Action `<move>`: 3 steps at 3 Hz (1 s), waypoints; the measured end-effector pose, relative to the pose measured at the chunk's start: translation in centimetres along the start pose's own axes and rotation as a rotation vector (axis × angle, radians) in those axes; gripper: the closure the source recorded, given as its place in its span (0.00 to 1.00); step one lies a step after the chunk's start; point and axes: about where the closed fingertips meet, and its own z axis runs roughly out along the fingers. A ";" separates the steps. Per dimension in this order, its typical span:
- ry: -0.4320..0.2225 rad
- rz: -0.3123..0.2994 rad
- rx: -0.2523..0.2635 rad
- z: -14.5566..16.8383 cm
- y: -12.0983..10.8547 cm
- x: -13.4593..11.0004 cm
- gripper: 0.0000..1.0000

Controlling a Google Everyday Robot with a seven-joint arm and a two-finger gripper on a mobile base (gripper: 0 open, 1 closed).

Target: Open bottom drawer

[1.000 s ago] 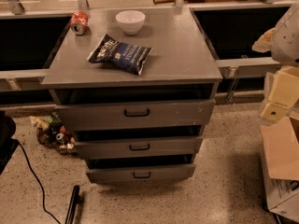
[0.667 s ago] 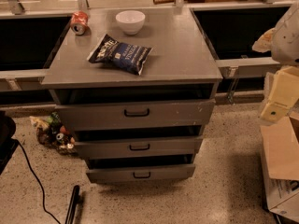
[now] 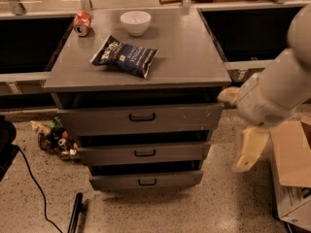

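The step in hand is judged to be the approach: the bottom drawer (image 3: 112, 180) is not yet reached, and no contact with it is seen. The drawer is found at the foot of the cabinet (image 3: 146, 79), below the two taller drawer fronts and just above the floor. Its small black bar handle (image 3: 147, 182) is centred on the front, and the front is judged to be partway out. The gripper (image 3: 247, 147) is held to the right of the cabinet, clear of its side and level with the top drawer front. It is set wide. For the next move, the gripper is to be lowered and carried leftward across the cabinet front to the handle, which is then to be gripped or hooked and drawn straight out from the cabinet. The cardboard box (image 3: 291, 169) on the floor, right of the cabinet, is to be avoided during the descent.
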 end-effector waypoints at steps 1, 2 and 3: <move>-0.114 -0.058 -0.099 8.0 2.6 -1.5 0.00; -0.114 -0.063 -0.106 8.5 2.9 -1.5 0.00; -0.114 -0.063 -0.106 8.6 2.9 -1.5 0.00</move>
